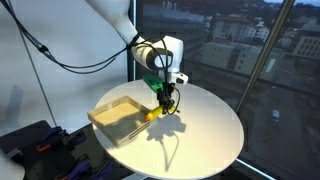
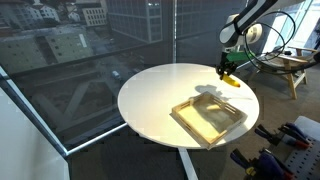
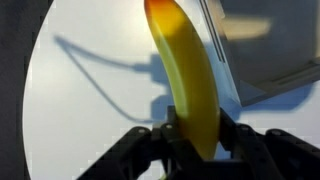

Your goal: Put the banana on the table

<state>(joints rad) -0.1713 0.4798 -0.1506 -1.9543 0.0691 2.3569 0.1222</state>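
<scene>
The gripper is clenched on the banana, mid-frame above the table. I'd lower it gently onto bare white, clear of the tray at upper right, then release.

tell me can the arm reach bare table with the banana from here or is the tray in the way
Probably yes: the jaws hold the banana over white table, with the tray off to one side.

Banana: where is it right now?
In the wrist view the banana is clamped in the jaws over the white table, with the tray to its right.
</scene>
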